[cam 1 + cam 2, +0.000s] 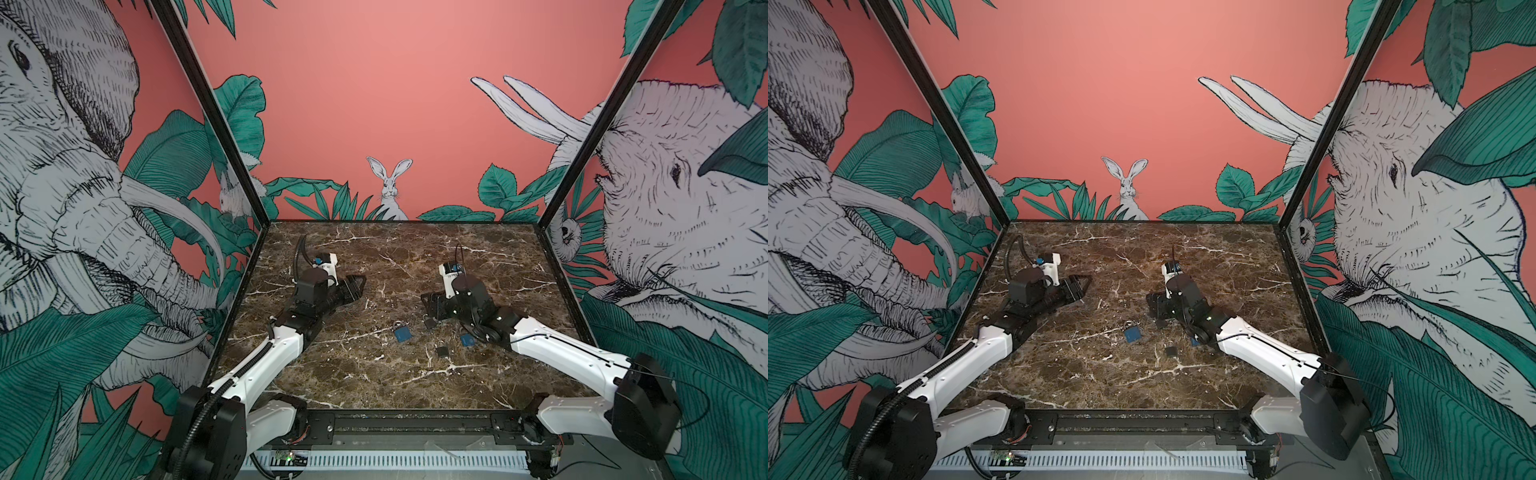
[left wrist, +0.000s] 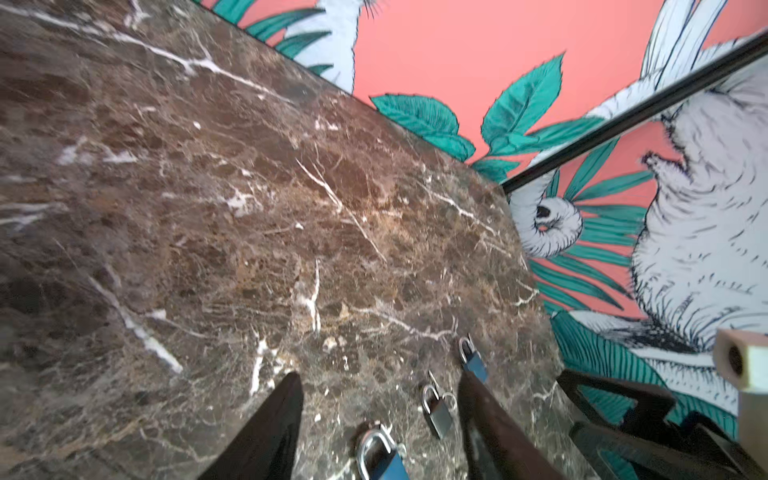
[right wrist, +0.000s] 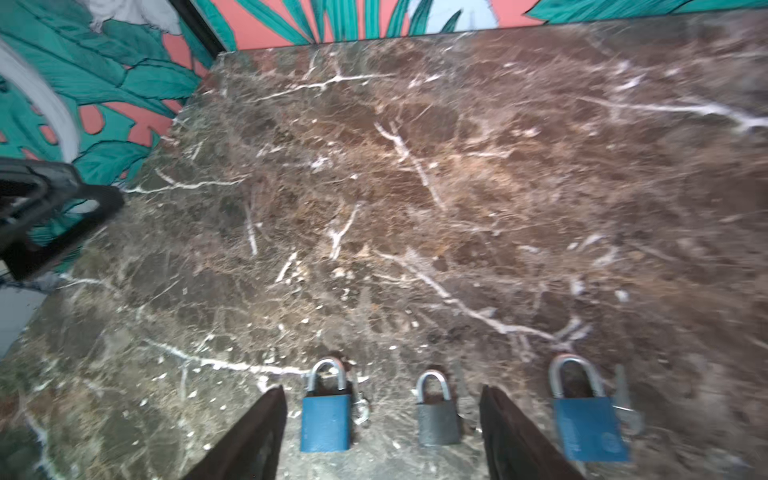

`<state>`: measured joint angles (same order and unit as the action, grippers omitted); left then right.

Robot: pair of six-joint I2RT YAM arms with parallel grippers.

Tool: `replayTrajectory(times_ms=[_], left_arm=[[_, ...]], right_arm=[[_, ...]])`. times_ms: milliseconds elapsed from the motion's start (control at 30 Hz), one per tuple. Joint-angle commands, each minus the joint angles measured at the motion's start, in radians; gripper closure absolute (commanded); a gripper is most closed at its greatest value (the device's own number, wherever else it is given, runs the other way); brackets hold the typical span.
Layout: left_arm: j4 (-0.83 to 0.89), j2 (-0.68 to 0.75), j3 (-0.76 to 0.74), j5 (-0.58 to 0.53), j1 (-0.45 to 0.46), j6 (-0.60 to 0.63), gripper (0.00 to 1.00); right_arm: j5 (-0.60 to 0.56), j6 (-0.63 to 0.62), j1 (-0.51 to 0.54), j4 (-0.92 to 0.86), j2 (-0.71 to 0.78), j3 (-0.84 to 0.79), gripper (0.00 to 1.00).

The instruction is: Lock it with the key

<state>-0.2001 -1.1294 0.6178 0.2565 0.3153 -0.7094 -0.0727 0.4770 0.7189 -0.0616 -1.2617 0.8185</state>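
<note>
– Padlocks first: where do they lie?

– Four lie flat on the desk (image 1: 332, 374). Read the desk as a clock with 12 at the back wall. The first blue padlock (image 1: 402, 332) sits just off centre toward 6. One grey padlock (image 1: 441, 350) is at 5 o'clock from the centre, the other by the right gripper. The second blue padlock (image 1: 467, 340) is at 4 o'clock, partly tucked under the right arm (image 1: 557, 349). They are near one another, none touching.

– And the key?

– The right wrist view is blurred, so take this with care: a thin silver key (image 3: 623, 399) seems to lie just beside the second blue padlock, alongside its body and shackle.

– What are the fingers doing?

– The left fingers (image 2: 270, 428) stand apart with nothing gripped. In both top views they sit at 10 o'clock from the centre, clear of the padlocks. The right fingers (image 3: 249, 440) are spread too and hold nothing. They sit at about 2 o'clock, close to the centre. In the right wrist view the first blue padlock and a grey one show in the gap between those fingers, untouched on the desk.
</note>
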Motion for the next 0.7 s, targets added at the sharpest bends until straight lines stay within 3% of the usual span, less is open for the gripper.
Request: replayTrajectory(times_ms=[0,100,133,333,433,667], left_arm=[[-0.183,-0.005,-0.021,0.014,-0.059,-0.077,0.34],[-0.201,-0.009,0.002,0.002,-0.112,-0.073,0.3],[-0.193,-0.008,0.009,-0.015,-0.127,-0.074,0.09],[-0.236,-0.021,0.032,-0.073,-0.242,-0.068,0.01],[-0.183,-0.016,0.077,-0.129,-0.275,0.039,0.01],[-0.07,-0.017,0.137,-0.334,-0.275,0.451,0.01]], right_arm=[[-0.051,-0.076,-0.053,-0.018,0.063,-0.001,0.24],[-0.1,-0.124,-0.107,-0.012,0.124,-0.039,0.18],[-0.13,-0.136,-0.125,-0.009,0.145,-0.052,0.16],[-0.309,-0.263,-0.228,0.096,0.252,-0.152,0.0],[-0.348,-0.326,-0.304,0.148,0.272,-0.183,0.01],[-0.348,-0.367,-0.531,0.225,0.189,-0.212,0.01]])
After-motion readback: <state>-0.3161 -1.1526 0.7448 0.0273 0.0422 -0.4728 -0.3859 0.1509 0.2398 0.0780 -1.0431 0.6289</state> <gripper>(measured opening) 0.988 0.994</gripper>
